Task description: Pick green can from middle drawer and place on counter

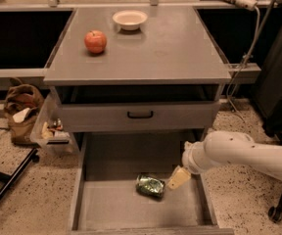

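Note:
The green can (150, 186) lies on its side on the grey floor of the pulled-out middle drawer (106, 207), near the middle. My gripper (178, 178) hangs from the white arm at the right, just right of the can and slightly above the drawer floor. Only one cream finger (179, 177) shows clearly. The counter (165, 48) is the flat grey top of the cabinet above.
A red apple (95, 41) sits on the counter's left part and a white bowl at its back middle. The top drawer front (136, 115) with a black handle overhangs the middle drawer's rear. A brown bag (21, 111) and a black stand leg (6, 190) are on the floor at left.

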You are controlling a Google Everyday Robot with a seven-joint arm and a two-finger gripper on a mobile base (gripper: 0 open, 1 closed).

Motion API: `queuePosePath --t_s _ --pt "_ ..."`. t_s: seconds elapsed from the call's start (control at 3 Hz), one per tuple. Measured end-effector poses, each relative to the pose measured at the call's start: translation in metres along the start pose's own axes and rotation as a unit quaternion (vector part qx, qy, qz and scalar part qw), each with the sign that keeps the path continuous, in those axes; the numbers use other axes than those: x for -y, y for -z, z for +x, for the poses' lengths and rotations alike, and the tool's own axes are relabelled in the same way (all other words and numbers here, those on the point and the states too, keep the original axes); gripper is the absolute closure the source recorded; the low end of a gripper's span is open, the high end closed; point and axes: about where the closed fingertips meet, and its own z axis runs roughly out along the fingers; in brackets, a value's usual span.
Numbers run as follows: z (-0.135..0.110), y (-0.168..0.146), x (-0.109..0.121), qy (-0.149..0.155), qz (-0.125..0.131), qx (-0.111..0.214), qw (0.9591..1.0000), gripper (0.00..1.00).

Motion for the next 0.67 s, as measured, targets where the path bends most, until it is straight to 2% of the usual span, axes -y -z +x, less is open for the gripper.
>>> queuePosePath --t_s 0.33,0.67 --pt "-0.0051 -0.0022 0.0069 0.002 0.014 0.011 0.9998 0.0" --pt "-0.0051 -0.0022 0.0069 0.002 0.014 0.011 0.9998 0.0"
